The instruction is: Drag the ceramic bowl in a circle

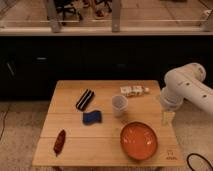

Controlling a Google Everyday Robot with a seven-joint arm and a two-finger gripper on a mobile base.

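Observation:
The ceramic bowl [139, 140] is a wide, shallow orange-red bowl with a glossy inside, sitting on the wooden table [70, 122] near its front right corner. My gripper [167, 119] hangs from the white arm over the table's right edge, to the upper right of the bowl and apart from it. Nothing is seen in the gripper.
A small white cup [119, 105] stands behind the bowl. A blue sponge-like object [92, 117], a black striped packet [85, 99], a small white-labelled item [133, 90] and a reddish-brown object [59, 141] lie on the table. A dark counter runs behind the table.

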